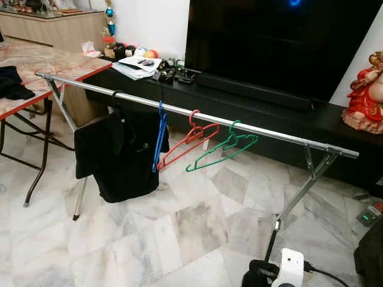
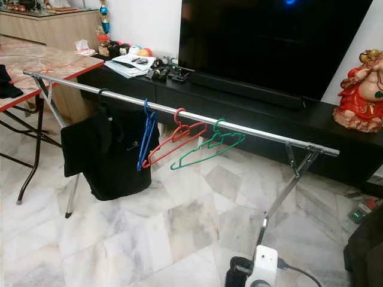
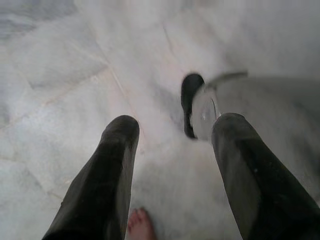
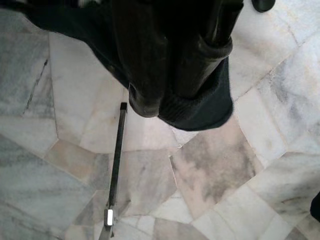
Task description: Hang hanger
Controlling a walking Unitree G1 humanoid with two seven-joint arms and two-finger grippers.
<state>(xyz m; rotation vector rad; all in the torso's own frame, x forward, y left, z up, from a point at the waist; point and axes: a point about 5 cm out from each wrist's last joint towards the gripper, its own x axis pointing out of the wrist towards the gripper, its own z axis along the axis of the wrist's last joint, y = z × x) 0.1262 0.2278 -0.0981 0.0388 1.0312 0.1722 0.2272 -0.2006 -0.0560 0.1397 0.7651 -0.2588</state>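
The rail [image 1: 251, 127] runs left to right across the robot's front, with blue [image 1: 160, 140], red [image 1: 190, 142] and green [image 1: 224, 148] hangers hooked on it. The right gripper [image 4: 167, 102] is clenched on black cloth [image 4: 200, 107], well above the floor. The left gripper [image 3: 172, 175] hangs spread, holding nothing.

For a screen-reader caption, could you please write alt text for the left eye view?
A long metal clothes rail crosses the room in front of a dark TV, carrying a black garment and then a blue hanger, a red hanger and a green hanger. Marble floor lies below.
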